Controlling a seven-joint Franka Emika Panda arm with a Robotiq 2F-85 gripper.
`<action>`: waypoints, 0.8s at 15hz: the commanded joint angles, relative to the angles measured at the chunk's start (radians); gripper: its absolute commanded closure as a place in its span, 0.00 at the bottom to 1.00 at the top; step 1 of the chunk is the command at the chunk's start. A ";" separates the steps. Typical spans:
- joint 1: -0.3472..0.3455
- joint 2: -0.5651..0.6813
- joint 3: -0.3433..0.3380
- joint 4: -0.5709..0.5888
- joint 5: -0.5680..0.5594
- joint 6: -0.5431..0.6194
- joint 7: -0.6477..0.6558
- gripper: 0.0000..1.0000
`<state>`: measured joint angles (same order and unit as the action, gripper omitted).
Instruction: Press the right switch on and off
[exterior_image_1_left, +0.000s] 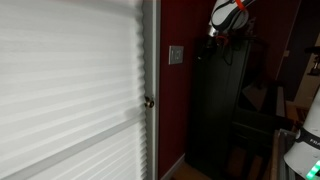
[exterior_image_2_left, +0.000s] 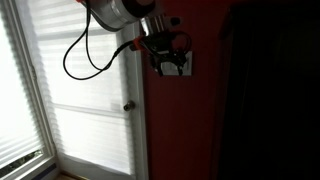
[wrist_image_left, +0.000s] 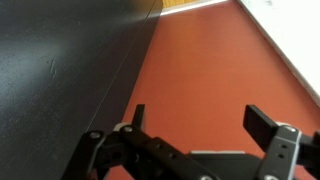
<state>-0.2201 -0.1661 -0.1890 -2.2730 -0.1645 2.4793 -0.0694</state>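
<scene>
The small pale switch plate (exterior_image_1_left: 176, 55) sits on the dark red wall just right of the door frame; its right switch is too small to tell apart from the rest. In an exterior view the plate (exterior_image_2_left: 186, 68) is partly hidden behind my gripper (exterior_image_2_left: 168, 55). In an exterior view my gripper (exterior_image_1_left: 224, 30) hangs up and to the right of the plate, apart from it, by the black cabinet's top. In the wrist view the gripper (wrist_image_left: 200, 122) is open and empty over bare red wall; the switch does not show there.
A white door with blinds (exterior_image_1_left: 70, 90) and a round metal knob (exterior_image_1_left: 149, 101) stands left of the switch; the knob also shows in an exterior view (exterior_image_2_left: 128, 105). A tall black cabinet (exterior_image_1_left: 220, 100) stands right of the switch, and its side fills the wrist view's left (wrist_image_left: 60, 70).
</scene>
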 joint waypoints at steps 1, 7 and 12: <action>0.012 0.027 -0.008 0.033 0.024 0.039 -0.028 0.00; 0.036 0.077 -0.017 0.089 0.130 0.175 -0.103 0.32; 0.038 0.144 -0.015 0.138 0.187 0.295 -0.153 0.70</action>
<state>-0.1936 -0.0767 -0.1948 -2.1838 -0.0256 2.7137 -0.1748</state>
